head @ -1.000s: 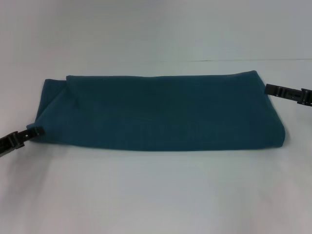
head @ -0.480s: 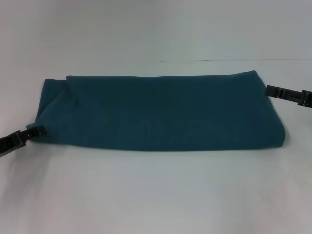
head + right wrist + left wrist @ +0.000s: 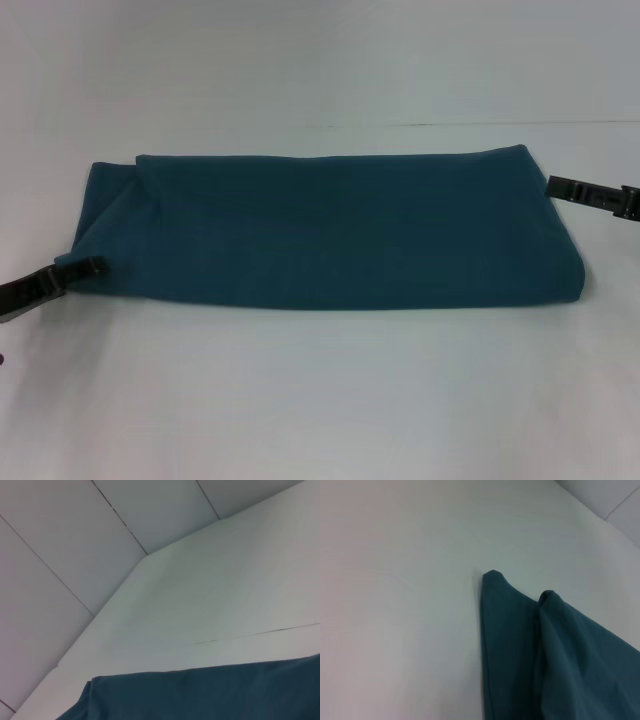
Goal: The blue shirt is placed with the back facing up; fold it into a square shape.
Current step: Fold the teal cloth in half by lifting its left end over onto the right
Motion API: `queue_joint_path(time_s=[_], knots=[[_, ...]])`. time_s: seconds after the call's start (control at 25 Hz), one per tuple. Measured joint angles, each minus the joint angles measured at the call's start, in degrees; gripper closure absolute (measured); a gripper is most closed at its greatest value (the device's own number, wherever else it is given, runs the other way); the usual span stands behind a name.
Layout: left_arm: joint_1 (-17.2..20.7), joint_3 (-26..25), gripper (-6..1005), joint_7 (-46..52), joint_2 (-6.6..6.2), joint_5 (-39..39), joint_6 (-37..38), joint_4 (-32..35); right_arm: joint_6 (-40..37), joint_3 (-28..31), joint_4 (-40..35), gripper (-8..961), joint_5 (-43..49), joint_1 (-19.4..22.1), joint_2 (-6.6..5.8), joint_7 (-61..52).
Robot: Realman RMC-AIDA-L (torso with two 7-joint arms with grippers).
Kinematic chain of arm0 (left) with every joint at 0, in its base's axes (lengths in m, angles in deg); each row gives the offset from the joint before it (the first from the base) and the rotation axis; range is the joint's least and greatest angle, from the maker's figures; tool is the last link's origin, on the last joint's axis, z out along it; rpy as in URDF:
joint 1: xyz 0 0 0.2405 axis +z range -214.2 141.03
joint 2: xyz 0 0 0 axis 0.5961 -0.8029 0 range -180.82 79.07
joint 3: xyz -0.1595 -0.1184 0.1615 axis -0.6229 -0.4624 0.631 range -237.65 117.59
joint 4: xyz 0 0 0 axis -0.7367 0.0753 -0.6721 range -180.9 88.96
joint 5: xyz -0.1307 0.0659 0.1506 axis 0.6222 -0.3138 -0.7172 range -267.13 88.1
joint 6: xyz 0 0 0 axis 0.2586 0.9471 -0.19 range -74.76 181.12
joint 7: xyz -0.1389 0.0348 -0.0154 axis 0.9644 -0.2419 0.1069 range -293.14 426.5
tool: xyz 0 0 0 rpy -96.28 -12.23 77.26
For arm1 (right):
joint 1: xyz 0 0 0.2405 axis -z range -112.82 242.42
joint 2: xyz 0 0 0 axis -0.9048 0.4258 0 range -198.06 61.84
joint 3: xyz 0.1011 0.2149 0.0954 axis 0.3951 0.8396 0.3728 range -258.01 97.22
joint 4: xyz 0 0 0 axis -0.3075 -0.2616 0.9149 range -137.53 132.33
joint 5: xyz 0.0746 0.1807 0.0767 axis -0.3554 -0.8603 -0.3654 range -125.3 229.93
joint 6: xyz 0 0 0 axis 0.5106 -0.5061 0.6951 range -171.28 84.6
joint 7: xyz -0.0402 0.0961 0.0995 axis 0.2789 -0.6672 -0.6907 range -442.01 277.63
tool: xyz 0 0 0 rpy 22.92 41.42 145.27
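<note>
Left gripper (image 3: 88, 266) at the shirt's (image 3: 330, 230) near-left corner, tips touching the cloth; it is not pinching, but whether it is open we cannot tell. Shirt: soft teal knit, folded into a long flat band across the white table (image 3: 320, 400), left end rumpled into two rounded lobes. Right gripper (image 3: 553, 184) at the far-right corner, just beside the edge; whether it is open we cannot tell either.
</note>
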Motion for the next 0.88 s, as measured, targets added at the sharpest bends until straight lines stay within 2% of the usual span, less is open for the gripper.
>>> queue_joint_path(time_s=[0.88], knots=[[-0.97,-0.6,126,-0.01,-0.16,0.45,0.73,1.44,-0.08,0.21,0.0,175,0.0,0.18,-0.14,0.0]])
